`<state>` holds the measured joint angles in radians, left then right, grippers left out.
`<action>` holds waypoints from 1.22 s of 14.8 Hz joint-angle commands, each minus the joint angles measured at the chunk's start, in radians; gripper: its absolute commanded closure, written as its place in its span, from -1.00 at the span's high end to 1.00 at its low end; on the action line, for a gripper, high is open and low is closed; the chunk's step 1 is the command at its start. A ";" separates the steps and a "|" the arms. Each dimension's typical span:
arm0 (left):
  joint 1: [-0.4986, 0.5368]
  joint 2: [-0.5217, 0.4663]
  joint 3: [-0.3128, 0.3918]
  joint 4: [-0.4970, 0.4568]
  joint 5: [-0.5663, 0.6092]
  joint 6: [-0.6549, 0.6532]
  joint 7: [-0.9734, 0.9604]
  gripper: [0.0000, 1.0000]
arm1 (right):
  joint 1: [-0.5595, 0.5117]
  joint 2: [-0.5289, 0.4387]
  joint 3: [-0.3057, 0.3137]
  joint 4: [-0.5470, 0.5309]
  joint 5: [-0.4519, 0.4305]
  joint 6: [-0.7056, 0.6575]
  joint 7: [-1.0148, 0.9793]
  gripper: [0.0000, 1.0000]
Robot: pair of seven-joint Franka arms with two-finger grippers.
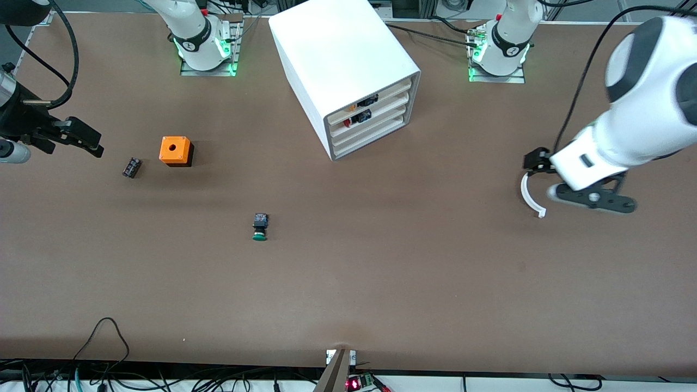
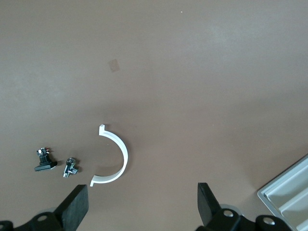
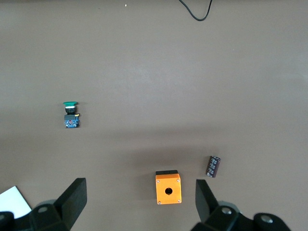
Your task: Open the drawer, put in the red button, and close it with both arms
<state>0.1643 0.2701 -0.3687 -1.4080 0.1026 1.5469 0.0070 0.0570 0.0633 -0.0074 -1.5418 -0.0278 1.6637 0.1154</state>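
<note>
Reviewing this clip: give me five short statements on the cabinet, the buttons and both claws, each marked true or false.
1. All four drawers of the white four-drawer plastic cabinet are shut. True.
2. The green-capped push button lies inside a drawer. False: it lies on the brown table, nearer the front camera than the cabinet.
3. The left claw is open over the table beside a white curved plastic strip. True.
4. The right claw is shut on the orange square box. False: it is open, holding nothing, and the box sits on the table.
5. A red-capped button shows in the second drawer from the top. True.
</note>
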 commanded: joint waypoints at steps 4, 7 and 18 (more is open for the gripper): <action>-0.164 -0.230 0.315 -0.267 -0.122 0.183 0.090 1.00 | 0.004 0.001 0.003 0.012 -0.009 -0.001 -0.002 1.00; -0.180 -0.265 0.330 -0.292 -0.109 0.230 0.053 1.00 | 0.004 0.001 0.003 0.012 -0.011 -0.002 -0.005 1.00; -0.172 -0.255 0.323 -0.267 -0.109 0.156 0.027 1.00 | 0.004 0.001 0.003 0.012 -0.006 -0.002 0.001 1.00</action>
<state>0.0022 0.0304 -0.0537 -1.6662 0.0023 1.7122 0.0448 0.0577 0.0633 -0.0055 -1.5418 -0.0278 1.6643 0.1143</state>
